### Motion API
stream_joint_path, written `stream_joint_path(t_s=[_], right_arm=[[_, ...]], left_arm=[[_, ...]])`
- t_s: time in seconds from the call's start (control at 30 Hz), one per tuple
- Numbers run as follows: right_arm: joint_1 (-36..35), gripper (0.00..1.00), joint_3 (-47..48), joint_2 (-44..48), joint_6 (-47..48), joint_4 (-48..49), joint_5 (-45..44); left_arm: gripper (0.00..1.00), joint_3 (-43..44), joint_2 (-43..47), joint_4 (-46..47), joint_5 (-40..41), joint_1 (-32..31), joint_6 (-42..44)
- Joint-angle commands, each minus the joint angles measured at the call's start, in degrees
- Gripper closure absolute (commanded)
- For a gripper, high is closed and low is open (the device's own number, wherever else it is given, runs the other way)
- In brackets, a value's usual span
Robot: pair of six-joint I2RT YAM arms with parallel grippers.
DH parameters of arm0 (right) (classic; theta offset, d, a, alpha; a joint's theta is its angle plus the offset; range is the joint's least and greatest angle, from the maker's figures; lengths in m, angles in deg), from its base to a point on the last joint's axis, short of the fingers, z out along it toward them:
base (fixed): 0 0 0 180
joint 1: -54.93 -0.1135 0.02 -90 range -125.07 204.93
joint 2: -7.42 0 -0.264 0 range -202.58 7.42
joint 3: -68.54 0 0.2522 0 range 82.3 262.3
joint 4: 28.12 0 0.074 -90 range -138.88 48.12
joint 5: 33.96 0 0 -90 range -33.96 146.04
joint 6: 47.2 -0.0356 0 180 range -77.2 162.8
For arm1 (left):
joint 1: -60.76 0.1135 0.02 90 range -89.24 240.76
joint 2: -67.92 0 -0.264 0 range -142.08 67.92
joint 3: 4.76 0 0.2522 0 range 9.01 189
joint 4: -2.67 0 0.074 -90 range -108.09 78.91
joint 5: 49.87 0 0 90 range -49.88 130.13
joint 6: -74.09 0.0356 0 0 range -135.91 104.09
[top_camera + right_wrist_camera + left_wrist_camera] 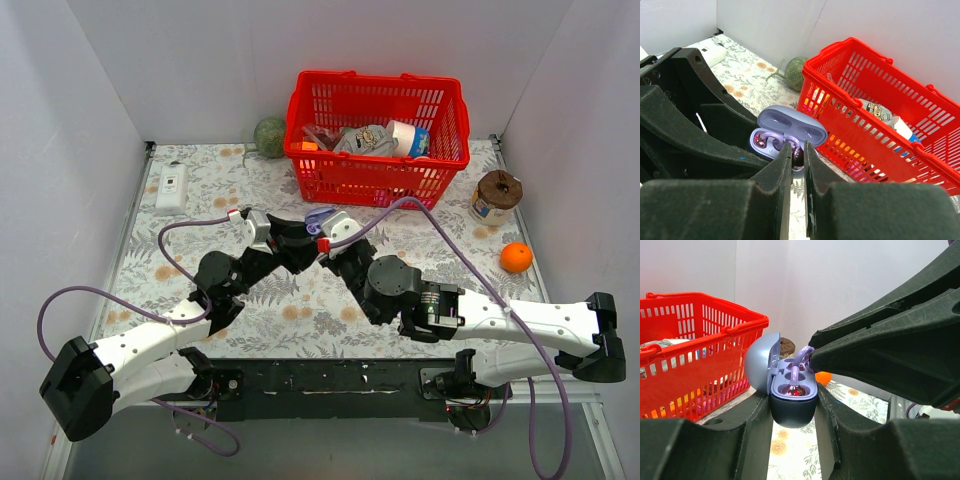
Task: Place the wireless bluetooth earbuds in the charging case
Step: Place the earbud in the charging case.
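Observation:
The lavender charging case (pixel 792 395) is held open between my left gripper's (pixel 793 407) fingers, lid (pixel 760 371) swung up to the left. One earbud (pixel 794 388) sits in the near socket. My right gripper (pixel 798 156) is shut on the second earbud (pixel 798 155), a dark glossy bud, held at the case's (pixel 790 131) right socket. In the right wrist view the seated earbud (pixel 760 143) shows at the case's left. In the top view both grippers meet at the case (pixel 318 218) in front of the basket.
A red basket (pixel 378 172) full of items stands just behind the case. A green ball (pixel 269 137), a white power strip, a brown-topped cup (pixel 496 197) and an orange (pixel 516 257) lie around the flowered cloth.

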Motion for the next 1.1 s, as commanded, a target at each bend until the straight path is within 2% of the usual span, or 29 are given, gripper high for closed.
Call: stream_joint_path(t_s=[0.0,0.27,0.73,0.83,0.97,1.07], right_arm=[[-0.21,0.96,2.62,-0.03,-5.13,-4.32,4.03],[1.02,0.89,2.89,0.32,-8.03,-6.78,4.11],[2.52,0.84,2.97,1.20,-9.52,-8.19,3.85],[2.69,0.80,3.15,1.29,-9.70,-8.45,3.85],[3.22,0.69,4.02,1.02,-11.01,-10.38,3.76],[3.66,0.65,4.03,1.20,-11.81,-11.26,3.85]], left_arm=[[1.00,0.76,1.44,3.55,0.51,-0.12,0.26],[1.00,0.32,2.06,3.55,0.50,-0.12,0.26],[1.00,-0.56,2.85,4.34,0.07,-0.12,-0.01],[1.00,-0.65,3.03,4.07,0.15,-0.12,-0.09],[1.00,-0.82,3.11,3.99,0.15,-0.20,-0.09],[1.00,-0.82,3.20,3.99,0.07,-0.12,-0.18]])
